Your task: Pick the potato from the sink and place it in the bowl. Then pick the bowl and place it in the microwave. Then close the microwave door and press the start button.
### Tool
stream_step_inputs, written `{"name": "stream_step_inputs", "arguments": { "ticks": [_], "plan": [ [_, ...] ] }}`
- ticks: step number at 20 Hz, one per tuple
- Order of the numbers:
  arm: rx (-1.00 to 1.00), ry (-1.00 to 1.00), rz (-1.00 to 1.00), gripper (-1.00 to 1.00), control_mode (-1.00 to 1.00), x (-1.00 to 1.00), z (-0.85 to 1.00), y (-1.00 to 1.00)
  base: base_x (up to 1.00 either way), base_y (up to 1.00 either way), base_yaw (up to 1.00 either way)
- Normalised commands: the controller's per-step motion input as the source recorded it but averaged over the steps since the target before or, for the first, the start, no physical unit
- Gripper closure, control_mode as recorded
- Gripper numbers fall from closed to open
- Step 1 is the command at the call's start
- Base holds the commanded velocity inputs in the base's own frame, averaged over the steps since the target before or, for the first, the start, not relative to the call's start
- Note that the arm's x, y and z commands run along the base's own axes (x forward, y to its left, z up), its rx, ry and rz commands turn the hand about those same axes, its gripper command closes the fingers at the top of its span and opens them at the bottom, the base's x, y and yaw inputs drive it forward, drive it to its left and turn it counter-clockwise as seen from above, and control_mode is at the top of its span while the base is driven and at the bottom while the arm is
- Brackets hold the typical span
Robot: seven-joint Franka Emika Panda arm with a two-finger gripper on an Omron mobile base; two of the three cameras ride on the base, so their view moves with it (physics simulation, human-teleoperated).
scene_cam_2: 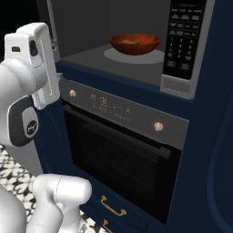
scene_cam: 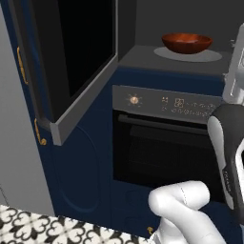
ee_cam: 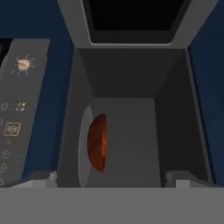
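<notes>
Inside the open microwave (scene_cam_2: 182,54), at about 12 o'clock in the right base view, the bowl (scene_cam_2: 134,43) sits on the pale round turntable (scene_cam_2: 154,56) in the middle of the cavity floor. From the left base side the same bowl (scene_cam: 187,42) shows at 1 o'clock, upright and level, touching nothing but the plate beneath it. A small pale-brown patch inside the bowl may be the potato, but it is too faint to say for certain.

The microwave door (scene_cam: 71,62) stands swung wide open at 10 o'clock in the left base view, its black glass pane angled outward above the oven (scene_cam: 162,143). In the hand view the scene is rolled: the cavity runs from 12 to 6 o'clock, the bowl appears edge-on at 8 o'clock, and the door's grey frame spans the top.

The tool hangs released, its jaws spread fully and holding nothing, drawn back outside the cavity and apart from the bowl.

By the look of things the placing is done, and what remains is the door and the start button on the keypad (scene_cam_2: 183,38) at 1 o'clock. The door should handle as a stiff, hinged, light panel: it needs a push, not a grip. The best spot is likely the flat frame near its free edge, farthest from the hinge, where little force swings it. The glass looks smooth, so a pad could slide across it.
</notes>
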Motion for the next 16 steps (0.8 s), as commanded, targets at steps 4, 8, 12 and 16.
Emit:
{"name": "stream_step_inputs", "arguments": {
  "ticks": [4,8,12,16],
  "plan": [
    [0.04,0.05,0.08,-1.0,-1.0,-1.0,-0.26,0.48,0.0,0.0,0.0],
    [0.0,0.01,0.15,-1.0,-1.0,-0.94,-0.49,0.54,0.0,0.0,0.0],
    [0.0,-0.03,0.1,-1.0,-1.0,-0.4,-1.0,0.64,0.0,0.0,0.0],
    [0.0,-0.04,0.03,-1.0,-1.0,-0.01,-0.89,0.87,0.0,0.0,0.0]
  ]
}}
